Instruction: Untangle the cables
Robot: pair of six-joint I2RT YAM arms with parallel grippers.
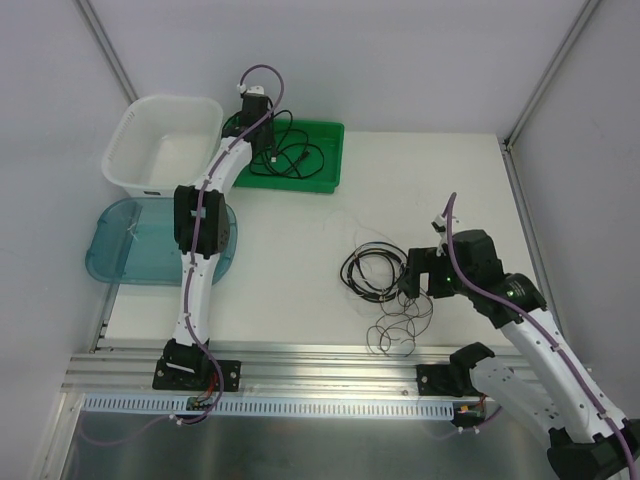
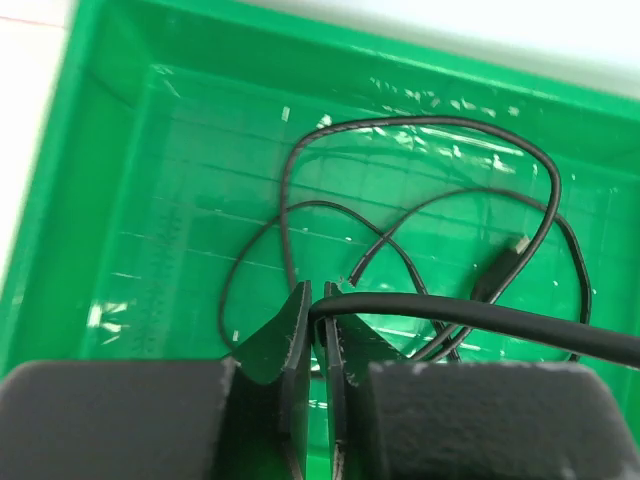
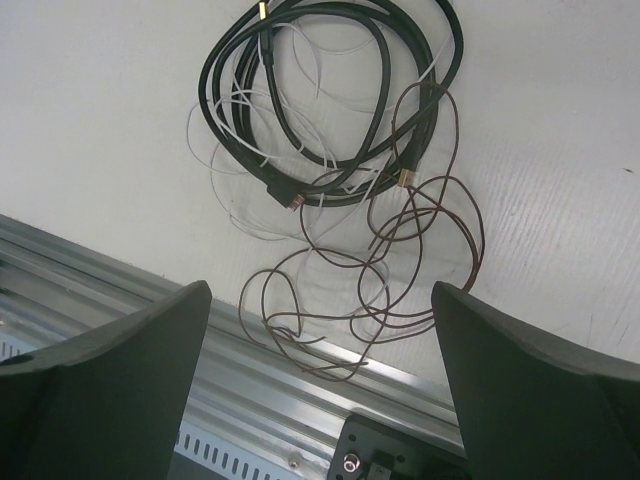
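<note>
My left gripper hangs over the green tray. In the left wrist view it is shut on a black cable that runs off to the right. The rest of that cable lies in loops in the tray. My right gripper is open and empty, just right of a tangle on the table. The tangle holds black looping cables, a thin white one and a brownish wire. In the right wrist view the gripper hovers above the brownish wire and the black loops.
A white basin stands at the back left, with a blue translucent lid in front of it. A metal rail runs along the table's near edge, and the brownish wire reaches it. Grey walls close in on both sides.
</note>
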